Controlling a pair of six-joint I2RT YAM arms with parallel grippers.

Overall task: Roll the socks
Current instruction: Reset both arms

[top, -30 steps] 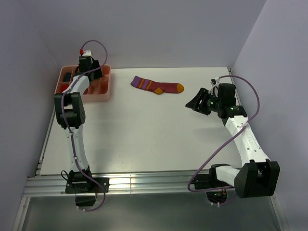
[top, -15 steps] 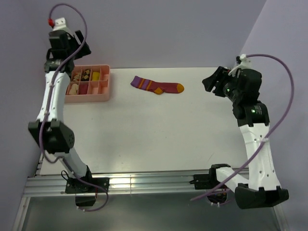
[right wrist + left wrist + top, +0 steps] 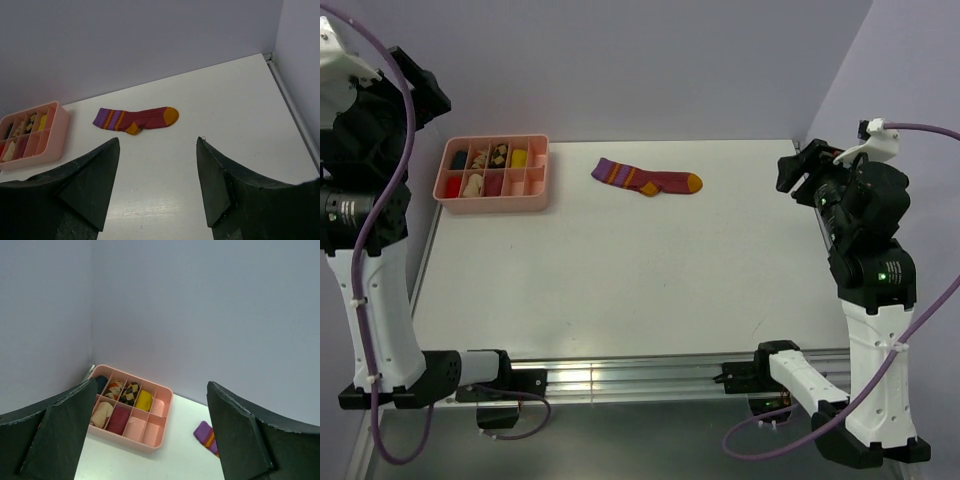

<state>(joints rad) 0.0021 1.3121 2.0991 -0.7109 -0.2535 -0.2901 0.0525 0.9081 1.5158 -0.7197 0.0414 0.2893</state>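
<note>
Sock lies flat at about 12 o'clock on the table, purple cuff toward 9, orange toe toward 3, with nothing touching it. The left gripper is spread wide and empty, raised high over the 10 o'clock corner. The right gripper is also apart and empty, up at 3 o'clock.

Likely trouble: it's thin fabric on a slick top, so the fingers could just shove it around instead of catching an edge. A loose roll would probably spring open on release too.

Count: one loose sock, two arms, one pink tray at 10 o'clock. Roughly seven rolled bundles sit in its compartments, though they're too small to be sure.
</note>
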